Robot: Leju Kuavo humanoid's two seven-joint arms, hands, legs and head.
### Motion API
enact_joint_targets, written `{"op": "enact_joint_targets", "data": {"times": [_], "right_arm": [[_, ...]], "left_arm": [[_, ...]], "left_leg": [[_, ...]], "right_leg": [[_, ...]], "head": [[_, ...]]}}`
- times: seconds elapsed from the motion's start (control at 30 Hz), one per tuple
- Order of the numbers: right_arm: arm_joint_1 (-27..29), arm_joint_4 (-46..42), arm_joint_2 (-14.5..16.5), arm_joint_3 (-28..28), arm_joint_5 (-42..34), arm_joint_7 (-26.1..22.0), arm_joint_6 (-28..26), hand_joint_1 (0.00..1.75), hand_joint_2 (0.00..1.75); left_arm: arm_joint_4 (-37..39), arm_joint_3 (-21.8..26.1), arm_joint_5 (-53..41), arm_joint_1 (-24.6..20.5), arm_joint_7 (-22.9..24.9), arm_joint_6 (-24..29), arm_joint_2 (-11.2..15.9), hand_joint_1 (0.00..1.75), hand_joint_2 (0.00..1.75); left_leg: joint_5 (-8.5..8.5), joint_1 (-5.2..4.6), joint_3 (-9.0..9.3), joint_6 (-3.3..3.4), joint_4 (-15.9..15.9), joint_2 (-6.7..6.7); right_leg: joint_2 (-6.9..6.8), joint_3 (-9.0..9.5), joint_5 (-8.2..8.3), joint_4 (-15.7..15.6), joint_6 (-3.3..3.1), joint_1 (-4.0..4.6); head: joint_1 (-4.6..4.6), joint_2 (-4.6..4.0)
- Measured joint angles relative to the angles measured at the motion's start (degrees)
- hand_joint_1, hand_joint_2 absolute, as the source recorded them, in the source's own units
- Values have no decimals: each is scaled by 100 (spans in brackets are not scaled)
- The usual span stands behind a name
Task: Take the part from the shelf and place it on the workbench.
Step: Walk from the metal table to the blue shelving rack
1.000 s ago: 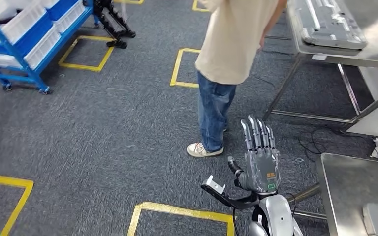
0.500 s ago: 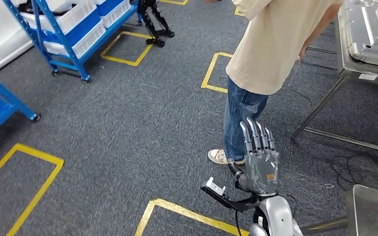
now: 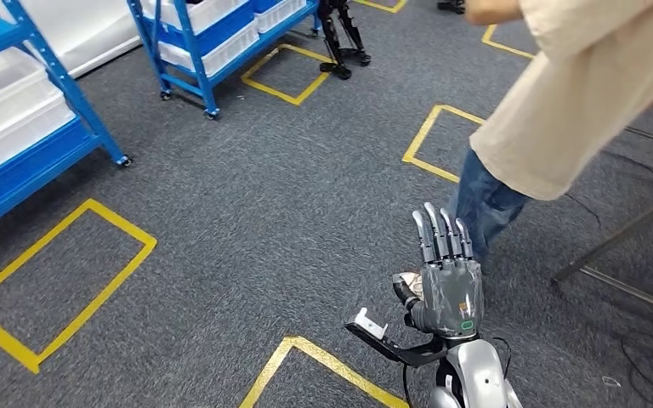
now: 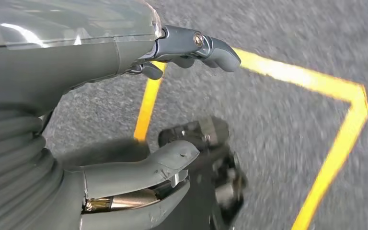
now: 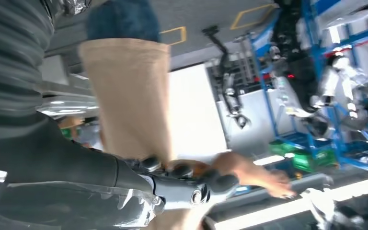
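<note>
The person (image 3: 578, 102) at two o'clock in the head view is cut off above the beige shirt, jeans leg just behind the raised right hand (image 3: 448, 272), one shoe half hidden by it. That right hand stands flat, fingers straight and together, palm bare, grasping nothing. The left hand (image 4: 124, 120) shows in its wrist view over grey carpet and yellow floor tape (image 4: 335, 124), thumb and fingers apart with nothing between them; the dark blur beneath it is too smeared to read. Blue shelves (image 3: 25, 127) sit at ten o'clock, a second rack (image 3: 212, 42) at eleven, both carrying white bins (image 3: 8, 102). Which bin holds the part cannot be told; no part is visible in them. A metal leg (image 3: 621, 246) at three o'clock runs off the edge.
</note>
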Motion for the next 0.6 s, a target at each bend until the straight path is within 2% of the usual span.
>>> {"op": "enact_joint_targets", "data": {"times": [0.03,0.07,0.1,0.13,0.17,0.2,0.27,0.3,0.33,0.37,0.4,0.43,0.47,0.53,0.57,0.6], "right_arm": [[12,-4,0,0,1,0,-1,0,175],[25,-5,0,0,1,0,-1,0,175],[35,-4,0,0,1,0,-1,0,175],[39,-4,0,0,1,0,-1,0,175],[39,-5,0,0,1,0,-1,0,175],[38,-5,-1,0,2,1,-1,0,175],[39,-8,-2,1,5,1,-1,0,175],[42,-10,-2,1,9,1,-1,0,175],[43,-13,-2,2,13,0,-1,0,175],[42,-16,-2,2,18,1,-1,0,175],[35,-19,-2,2,22,2,-1,0,175],[31,-21,-2,2,26,2,-1,0,175],[31,-25,-2,2,30,2,-2,0,175],[47,-29,-2,2,36,1,-3,0,175],[54,-31,-2,2,36,2,-4,0,175],[60,-31,-2,2,36,2,-4,0,175]], "left_arm": [[0,2,-1,-10,-1,1,-2,0,175],[0,3,-3,-16,-2,2,-3,0,175],[0,4,-8,-17,-2,2,-4,0,175],[0,5,-16,-14,-2,1,-4,0,175],[0,7,-24,-13,-2,1,-5,0,175],[0,9,-30,-11,-2,1,-6,0,175],[1,11,-34,-14,-2,1,-11,0,175],[1,11,-35,-16,-2,2,-14,0,175],[1,13,-36,-14,-3,2,-15,0,175],[0,16,-37,-12,-3,3,-15,0,175],[0,20,-38,-1,-4,5,-13,0,175],[0,23,-38,8,-3,7,-10,0,175],[0,26,-39,9,-3,8,-8,0,175],[0,28,-40,-7,-3,10,-7,0,175],[0,28,-40,-16,-4,10,-7,0,175],[0,29,-40,-16,-4,10,-7,0,175]], "left_leg": [[5,-3,-5,19,0,-71],[7,-7,-9,29,5,-151],[7,-11,-10,34,12,-234],[5,-14,-10,35,23,-322],[1,-15,-7,31,35,-410],[-4,-14,-5,23,48,-494],[-14,-18,-29,-17,83,-646],[-12,-10,-54,-48,94,-708],[-3,2,-80,-85,96,-774],[8,12,-101,-127,90,-844],[8,19,-111,-161,94,-846],[-31,12,-135,-197,147,-750],[-125,3,-202,-227,295,-594],[-445,12,-484,-276,889,-253],[-595,27,-657,-294,1232,-184],[-670,38,-777,-310,1474,-148]], "right_leg": [[152,-190,-188,379,1,0],[222,-374,-314,725,1,2],[256,-498,-335,932,-1,3],[275,-537,-244,948,-8,3],[302,-474,-50,746,-21,3],[388,-341,189,398,-42,1],[689,-97,479,-231,-90,-16],[801,-39,518,-395,-105,-16],[839,-24,499,-446,-116,-10],[784,-13,503,-476,-128,-6],[712,8,514,-504,-152,-11],[638,36,525,-537,-179,-21],[550,64,532,-571,-215,-32],[361,97,523,-594,-262,-23],[261,100,510,-590,-280,-16],[166,103,498,-585,-283,-11]], "head": [[1,0],[1,0],[1,0],[1,0],[1,0],[1,0],[-1,0],[-1,0],[-2,0],[-2,0],[-1,0],[-8,0],[-15,0],[-28,0],[-28,0],[-28,0]]}}
